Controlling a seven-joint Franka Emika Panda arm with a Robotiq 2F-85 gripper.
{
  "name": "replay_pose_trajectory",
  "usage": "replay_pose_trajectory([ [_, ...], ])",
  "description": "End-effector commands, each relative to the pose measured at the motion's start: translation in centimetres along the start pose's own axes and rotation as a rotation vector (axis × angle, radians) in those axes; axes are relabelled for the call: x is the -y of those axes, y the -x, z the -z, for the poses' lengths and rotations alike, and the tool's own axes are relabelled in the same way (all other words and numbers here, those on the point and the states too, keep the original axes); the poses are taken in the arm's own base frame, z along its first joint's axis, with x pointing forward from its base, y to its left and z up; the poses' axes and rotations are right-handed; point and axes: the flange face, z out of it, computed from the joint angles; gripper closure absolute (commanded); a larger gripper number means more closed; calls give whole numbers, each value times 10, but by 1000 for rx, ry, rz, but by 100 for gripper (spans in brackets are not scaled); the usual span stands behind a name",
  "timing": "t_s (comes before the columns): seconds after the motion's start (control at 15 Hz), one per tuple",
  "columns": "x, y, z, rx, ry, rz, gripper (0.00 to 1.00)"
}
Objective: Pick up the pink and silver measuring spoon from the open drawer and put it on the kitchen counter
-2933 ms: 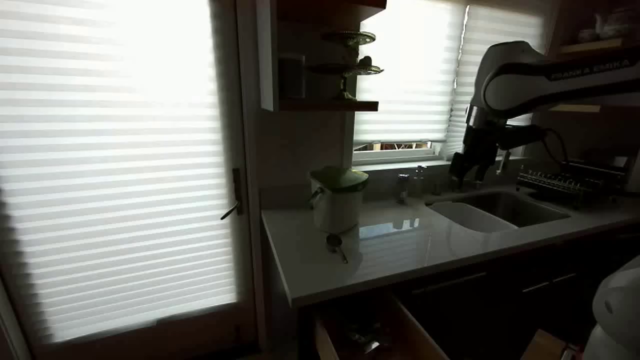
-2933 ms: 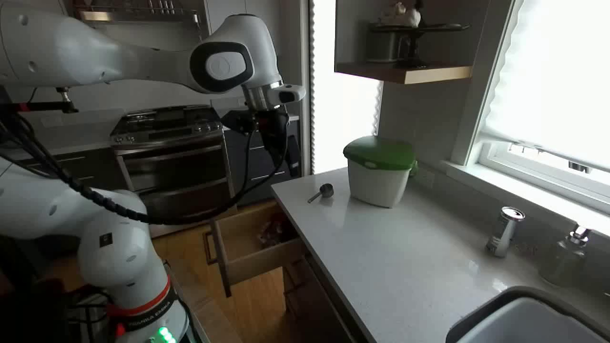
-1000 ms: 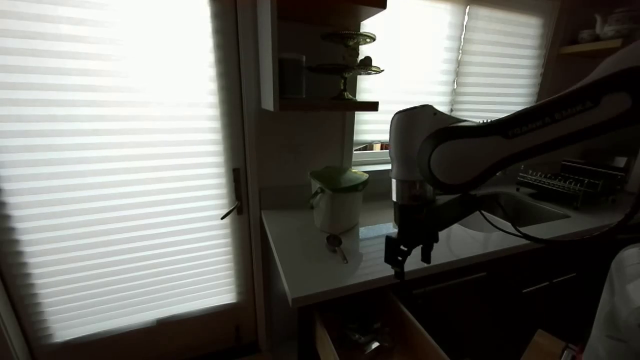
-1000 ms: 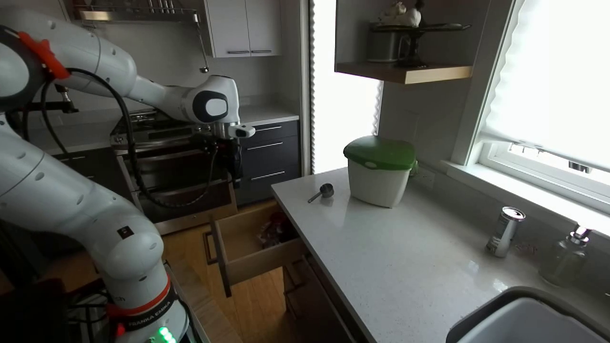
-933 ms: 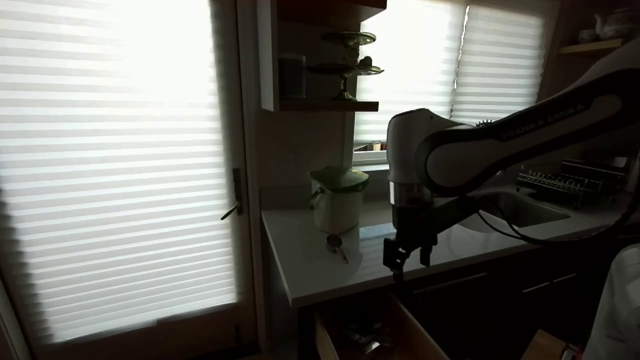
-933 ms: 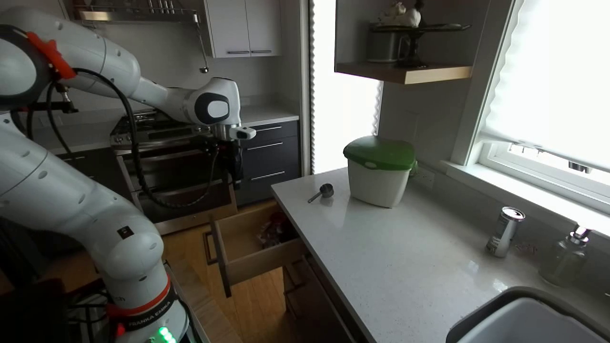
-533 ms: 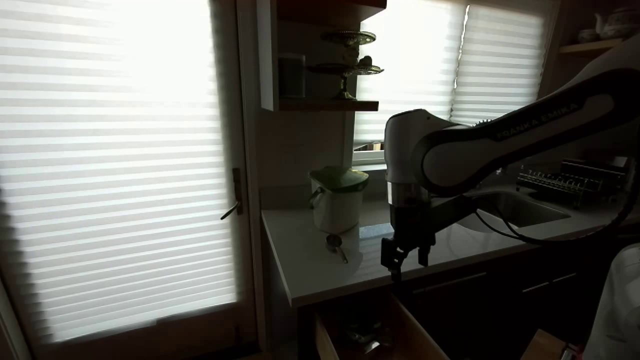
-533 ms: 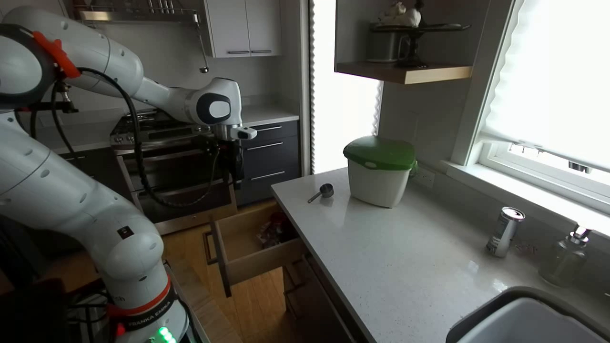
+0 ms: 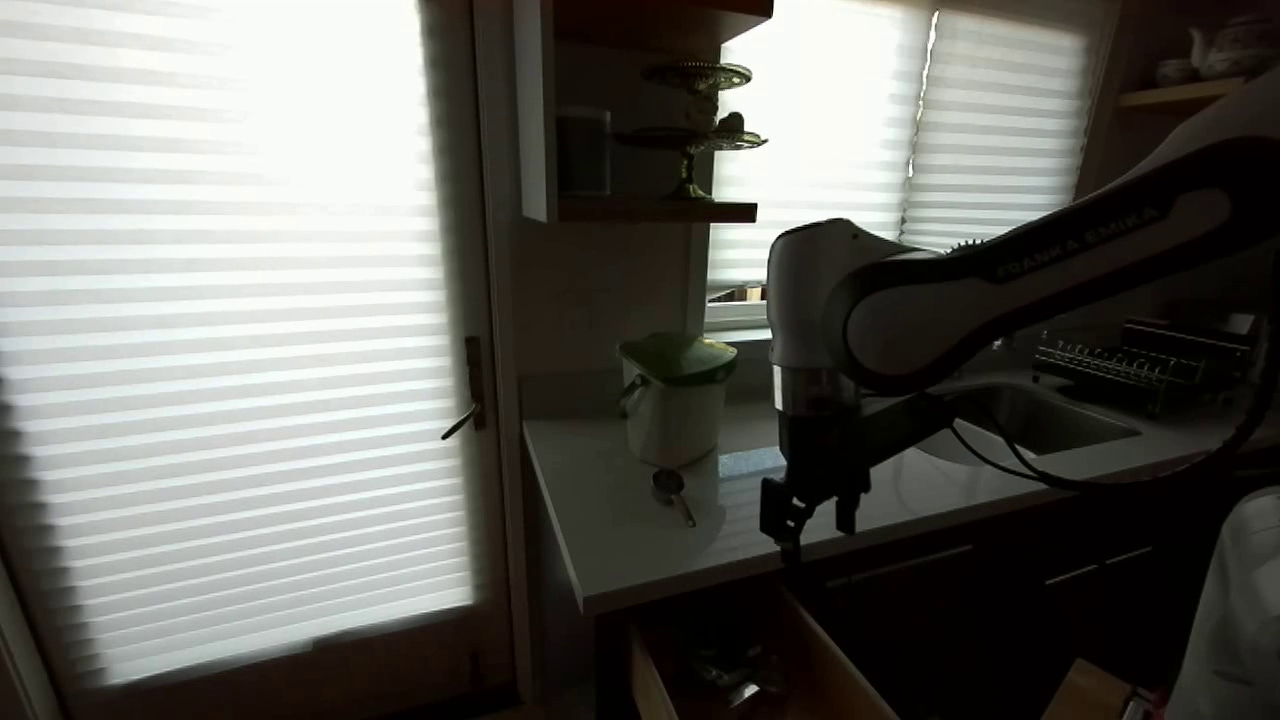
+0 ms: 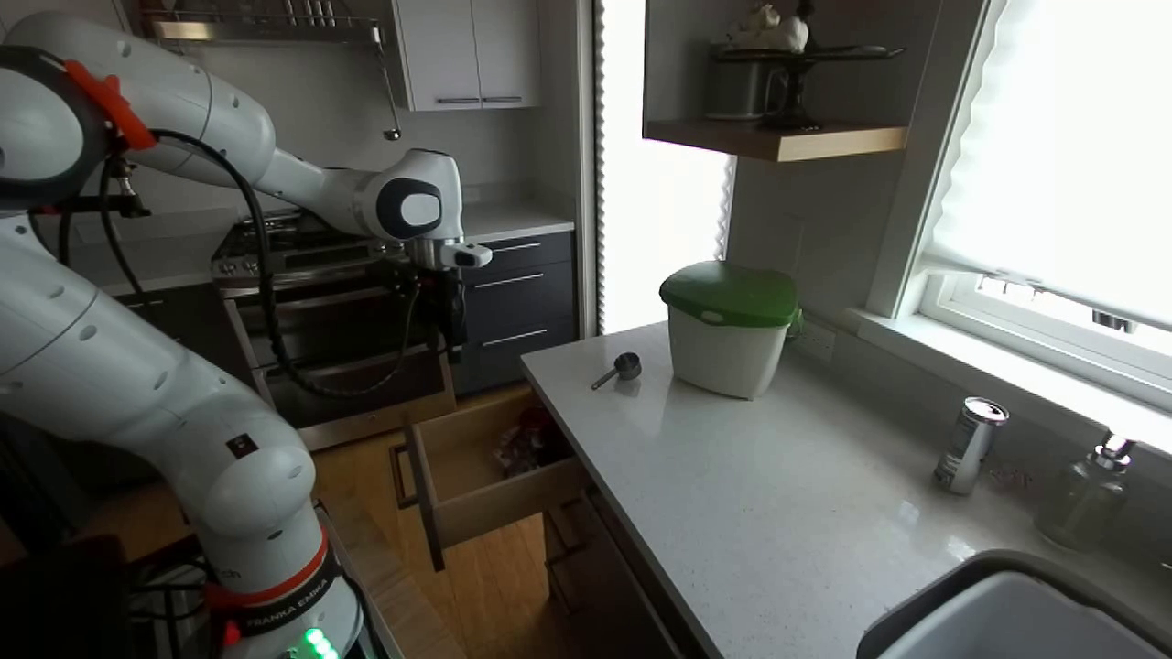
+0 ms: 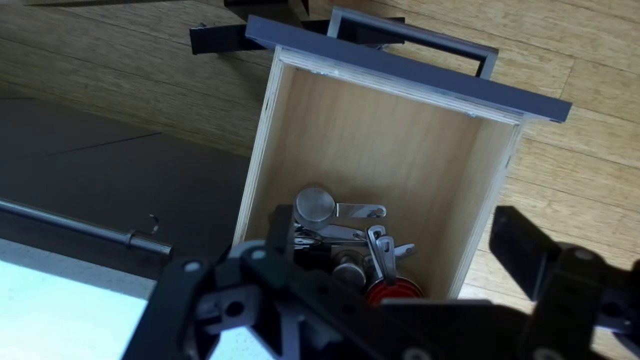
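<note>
The open wooden drawer [image 11: 385, 145] shows below my gripper in the wrist view and in both exterior views [image 9: 840, 655] [image 10: 513, 505]. In it lie several silver measuring cups and spoons. One has a red or pinkish round bowl [image 11: 395, 291] with a silver handle [image 11: 387, 252], partly hidden behind the gripper body. A silver measuring cup [image 11: 315, 206] lies beside my left finger in the wrist view. My gripper [image 11: 397, 220] is open, holds nothing and hangs above the drawer. It also shows in both exterior views [image 9: 818, 538] [image 10: 452, 320]. The counter [image 10: 732, 494] stands beside the drawer.
A silver measuring cup [image 10: 627, 366] lies on the counter near a white bin with a green lid [image 10: 730, 329]. A can [image 10: 971, 446] and a soap bottle [image 10: 1085, 499] stand farther along, by the sink. The counter's edge [image 9: 690, 588] overhangs the drawer.
The arm has moved away from the sink side and come down over the drawer. In the last half second it has hardly moved. The drawer's contents and the cup on the counter look unchanged.
</note>
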Motion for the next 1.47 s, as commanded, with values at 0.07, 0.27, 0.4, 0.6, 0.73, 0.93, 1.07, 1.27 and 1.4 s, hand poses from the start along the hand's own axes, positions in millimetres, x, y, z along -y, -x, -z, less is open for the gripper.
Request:
replay_pose_trajectory([
  [0.07,28,8,-10,28,4,-71,0],
  [0.27,43,10,-20,35,26,-106,0],
  [0.4,50,10,-29,40,22,-124,0],
  [0.6,57,1,-49,40,0,-159,0],
  [0.73,64,-10,-61,14,-25,-184,0],
  [0.93,71,-33,-82,-36,-53,-202,0],
  [1.07,72,-51,-101,-59,-57,-195,0],
  [1.27,59,-75,-131,-88,68,-217,0],
  [1.4,58,-64,-123,-86,42,-202,0],
])
